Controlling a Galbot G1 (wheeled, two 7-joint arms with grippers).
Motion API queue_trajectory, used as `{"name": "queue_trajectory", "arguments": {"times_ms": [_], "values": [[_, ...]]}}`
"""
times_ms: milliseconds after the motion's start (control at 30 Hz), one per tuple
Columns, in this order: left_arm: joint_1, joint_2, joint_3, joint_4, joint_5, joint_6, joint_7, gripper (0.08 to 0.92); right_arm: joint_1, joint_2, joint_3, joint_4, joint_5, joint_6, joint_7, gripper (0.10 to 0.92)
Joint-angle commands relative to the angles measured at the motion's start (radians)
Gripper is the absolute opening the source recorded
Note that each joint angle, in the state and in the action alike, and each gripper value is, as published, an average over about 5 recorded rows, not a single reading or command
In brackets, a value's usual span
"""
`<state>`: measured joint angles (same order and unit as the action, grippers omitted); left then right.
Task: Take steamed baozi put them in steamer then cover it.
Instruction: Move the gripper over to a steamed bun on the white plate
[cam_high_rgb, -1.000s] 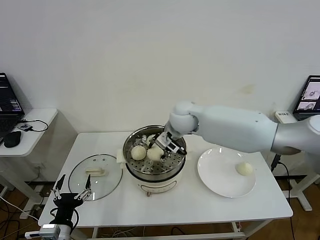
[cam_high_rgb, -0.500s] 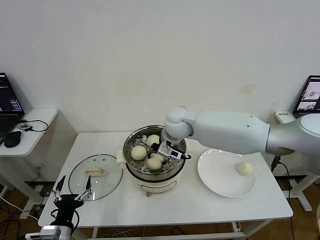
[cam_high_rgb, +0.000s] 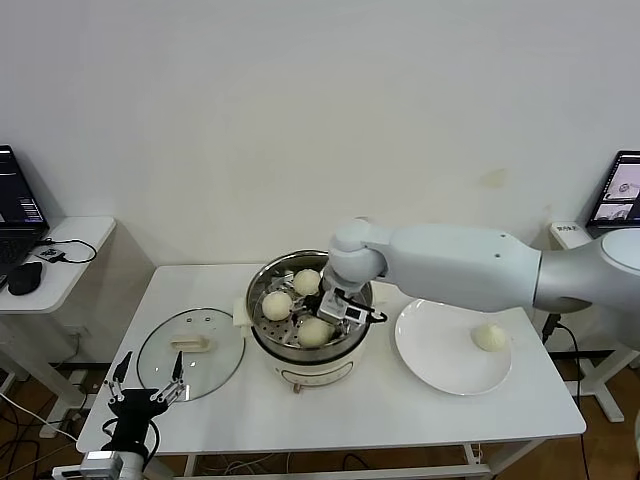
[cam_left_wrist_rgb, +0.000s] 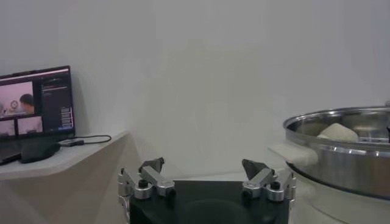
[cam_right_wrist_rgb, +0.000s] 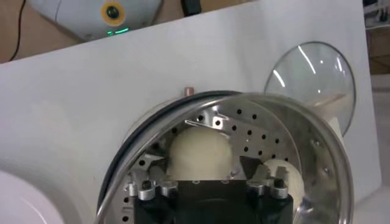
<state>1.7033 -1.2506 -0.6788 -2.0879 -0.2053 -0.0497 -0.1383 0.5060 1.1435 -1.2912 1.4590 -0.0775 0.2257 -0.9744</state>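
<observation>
Hovering: right gripper (cam_high_rgb: 333, 310) inside steamer (cam_high_rgb: 305, 350), fingers spread either side of near bun (cam_high_rgb: 315, 332), not pinching it
Right wrist: same bun (cam_right_wrist_rgb: 199, 156) sits between the parted fingers (cam_right_wrist_rgb: 251, 169) on the perforated tray (cam_right_wrist_rgb: 256, 131)
Left gripper (cam_high_rgb: 146, 385): parked at near-left table edge, fingers spread, empty
Steamer: table centre, uncovered
Buns in steamer: three, left one (cam_high_rgb: 277, 305), far one (cam_high_rgb: 306, 282), near one
Fourth bun (cam_high_rgb: 490, 338): on plate (cam_high_rgb: 430, 360), right of steamer
Cover (cam_high_rgb: 191, 352): flat on table (cam_high_rgb: 350, 410), left of steamer, just beside it
Side desk (cam_high_rgb: 55, 262): far left, laptop (cam_high_rgb: 15, 205) on it
</observation>
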Motion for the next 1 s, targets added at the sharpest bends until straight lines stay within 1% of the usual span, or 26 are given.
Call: {"name": "queue_trajectory", "arguments": {"times_ms": [33, 100, 233, 367, 467, 567, 767, 867, 1000], "values": [[0.0, 0.009, -0.006, -0.002, 0.0, 0.0, 0.0, 0.823, 0.03, -0.036, 0.049, -0.012, 0.002, 0.001, 0.01, 0.821], [-0.001, 0.012, -0.008, -0.002, 0.0, 0.0, 0.0, 0.823, 0.034, -0.061, 0.069, -0.021, 0.003, -0.014, 0.017, 0.822], [-0.002, 0.02, -0.008, -0.001, 0.001, 0.0, 0.0, 0.823, 0.036, -0.135, 0.118, -0.033, 0.013, -0.094, 0.027, 0.823], [-0.006, 0.027, -0.003, 0.0, 0.003, 0.001, 0.0, 0.823, 0.035, -0.236, 0.167, -0.023, 0.045, -0.261, 0.017, 0.823], [-0.009, 0.032, 0.004, -0.003, 0.004, 0.002, 0.001, 0.823, 0.026, -0.32, 0.194, -0.001, 0.063, -0.404, -0.023, 0.823], [-0.011, 0.041, 0.011, -0.004, 0.004, 0.004, 0.002, 0.823, 0.007, -0.414, 0.205, 0.018, 0.079, -0.483, -0.061, 0.823], [-0.021, 0.06, 0.019, 0.006, 0.001, 0.003, 0.002, 0.823, -0.098, -0.584, 0.26, -0.001, 0.094, -0.496, -0.084, 0.823], [-0.025, 0.067, 0.024, 0.012, 0.001, 0.004, 0.003, 0.823, -0.207, -0.641, 0.344, -0.025, 0.056, -0.489, -0.093, 0.823], [-0.029, 0.072, 0.027, 0.019, 0.002, 0.007, 0.004, 0.823, -0.379, -0.678, 0.478, -0.052, -0.006, -0.474, -0.102, 0.823]]}}
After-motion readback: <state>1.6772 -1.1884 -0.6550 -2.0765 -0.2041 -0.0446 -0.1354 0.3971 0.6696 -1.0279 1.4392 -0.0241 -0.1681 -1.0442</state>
